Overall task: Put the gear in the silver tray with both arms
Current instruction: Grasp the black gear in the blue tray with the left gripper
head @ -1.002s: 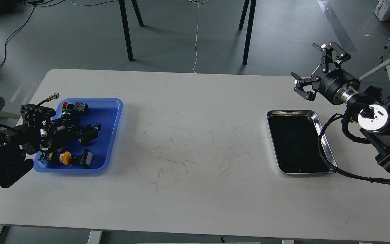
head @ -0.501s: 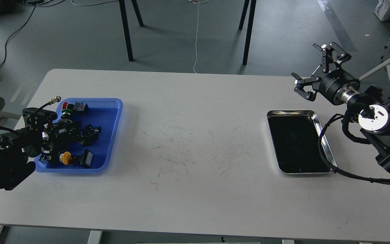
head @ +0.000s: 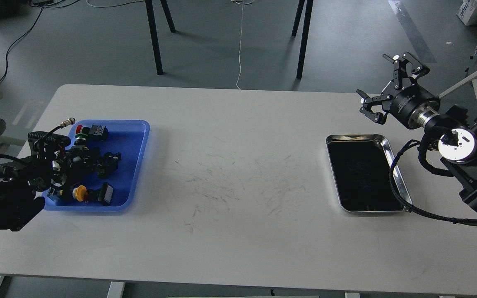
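silver tray point(head: 396, 163) below spread right pincer point(head: 381, 85)

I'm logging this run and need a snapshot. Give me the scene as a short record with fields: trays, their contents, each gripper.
silver tray: right side of table, nothing inside
blue tray: left side of table, holds several small parts
parts seen: red button, yellow button, others dark
left gripper: low over the blue tray, fingers too dark to tell apart
right gripper: open, raised beyond the silver tray's far end, holding nothing
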`<state>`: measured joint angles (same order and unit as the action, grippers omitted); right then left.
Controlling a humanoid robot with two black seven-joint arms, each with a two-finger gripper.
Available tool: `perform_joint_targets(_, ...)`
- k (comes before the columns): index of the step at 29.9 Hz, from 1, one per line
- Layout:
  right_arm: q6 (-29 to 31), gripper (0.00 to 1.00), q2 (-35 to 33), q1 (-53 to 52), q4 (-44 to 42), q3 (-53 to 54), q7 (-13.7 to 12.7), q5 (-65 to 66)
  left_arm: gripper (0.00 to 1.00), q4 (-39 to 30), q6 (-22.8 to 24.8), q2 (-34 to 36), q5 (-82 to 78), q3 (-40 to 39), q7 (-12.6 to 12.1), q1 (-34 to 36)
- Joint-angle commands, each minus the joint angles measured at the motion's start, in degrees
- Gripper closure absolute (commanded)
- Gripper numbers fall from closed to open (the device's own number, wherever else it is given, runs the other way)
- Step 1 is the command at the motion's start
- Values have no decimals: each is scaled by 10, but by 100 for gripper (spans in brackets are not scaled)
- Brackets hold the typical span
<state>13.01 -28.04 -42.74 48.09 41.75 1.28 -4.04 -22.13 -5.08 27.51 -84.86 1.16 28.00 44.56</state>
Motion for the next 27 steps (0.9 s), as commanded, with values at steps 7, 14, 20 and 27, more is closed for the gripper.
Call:
perform_joint_targets(7,0,1,0,0,0,0,0,0,47,7,-4,-9,0,0,0,0)
perform_joint_targets(14,0,1,0,1,0,0,0,0,49,13,-3,-13,0,1,0,-2)
perform_joint_targets(20,0,1,1,2,-1,0,0,1,58,25,-3,-12,0,1,0,-11)
perform_joint_targets(27,-1,1,1,1,-1,0,0,8,69,31,-1,-13,0,1,0,-12)
